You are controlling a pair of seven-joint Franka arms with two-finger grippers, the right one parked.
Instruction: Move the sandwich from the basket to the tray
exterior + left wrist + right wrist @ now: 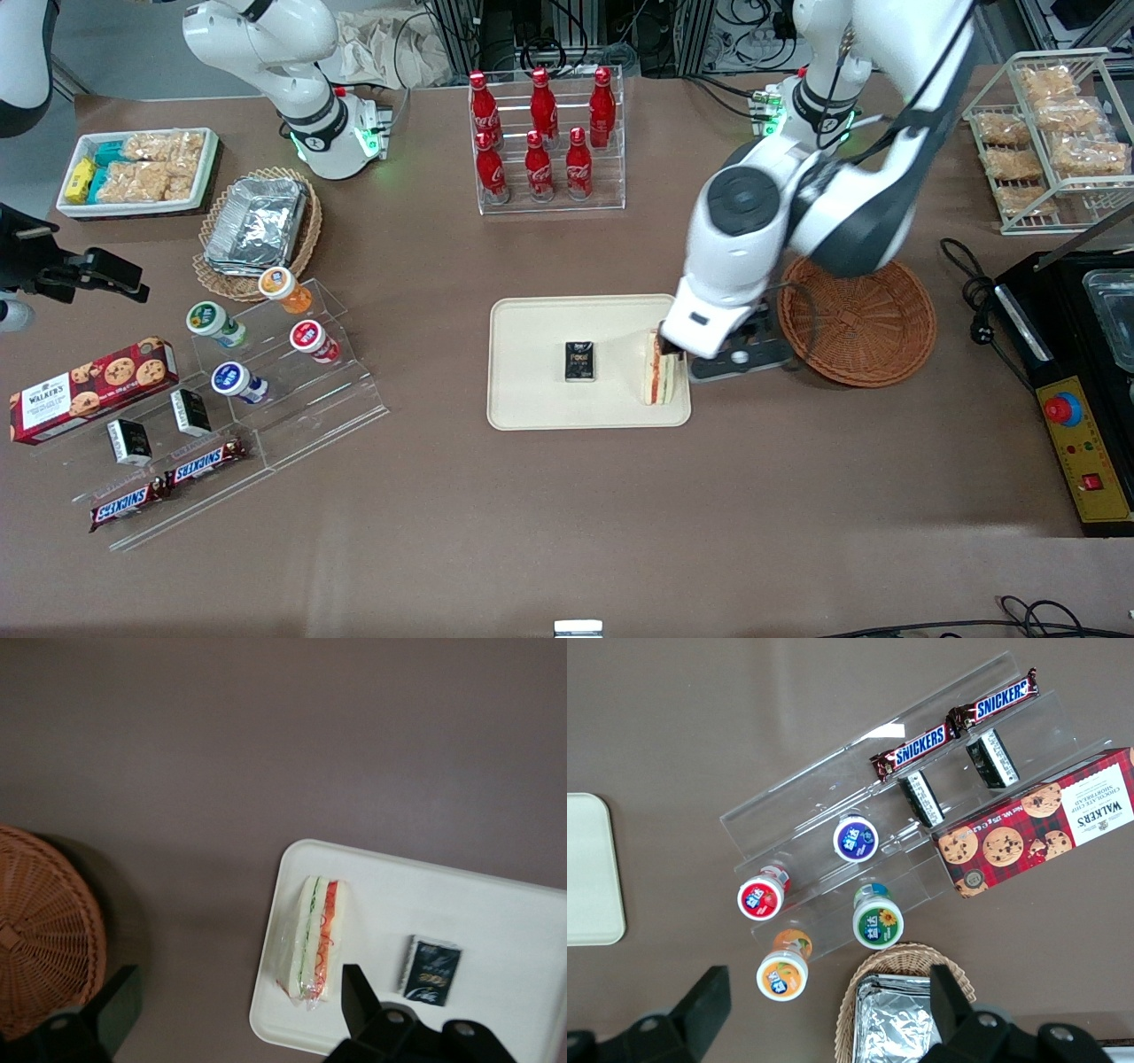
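The sandwich [658, 370] lies on the cream tray [532, 390], at the tray's edge toward the working arm's end, with its red and green layers showing. In the left wrist view the wrapped sandwich [312, 939] rests free on the tray [505, 912]. My left gripper [709, 353] hovers over that tray edge, between the sandwich and the reddish-brown basket [858, 321]. The gripper [235, 1001] is open wide and holds nothing. Both fingers are well above the sandwich. The basket [44, 930] holds nothing.
A small black box [580, 361] lies mid-tray and also shows in the left wrist view [431, 970]. A rack of red bottles [545, 133] stands farther from the camera. Snack stands [239, 381] lie toward the parked arm's end. A black control box [1072, 390] sits toward the working arm's end.
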